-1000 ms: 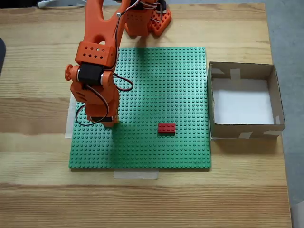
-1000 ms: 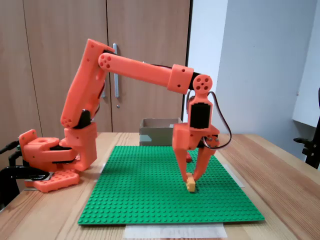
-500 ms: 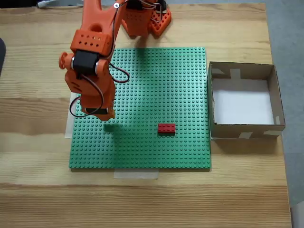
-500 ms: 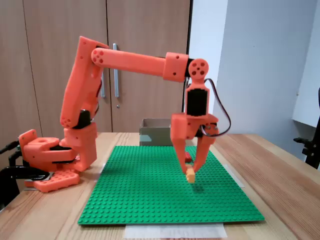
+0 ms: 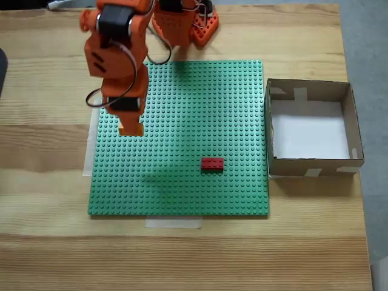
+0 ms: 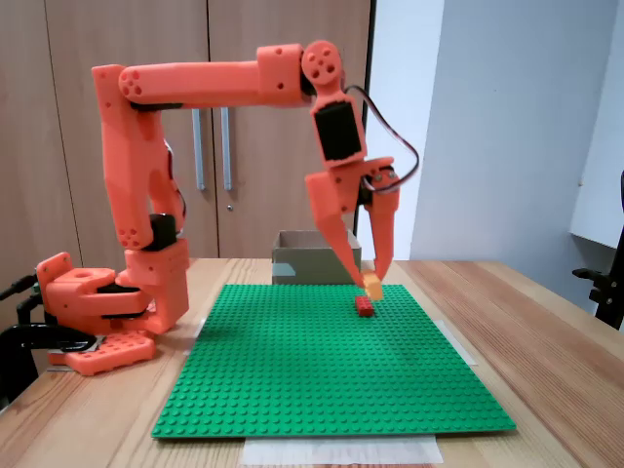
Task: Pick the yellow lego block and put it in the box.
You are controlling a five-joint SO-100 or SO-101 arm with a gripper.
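The yellow lego block hangs in the air above the left part of the green baseplate, pinched between the fingertips of my orange gripper. In the side-on fixed view the gripper points downward and is shut on the block, well clear of the baseplate. The box, brown cardboard with a white floor, stands off the plate's right edge in the top-down fixed view. From the side the box shows behind the plate.
A red brick sits on the plate right of centre, and in the side-on view the red brick lies just below the held block. The arm's base stands at the table's far edge. Wooden table surrounds the plate.
The gripper has lifted the yellow block off the baseplate and carried it higher, moving toward the top of the top-down view as the arm rose and folded back.
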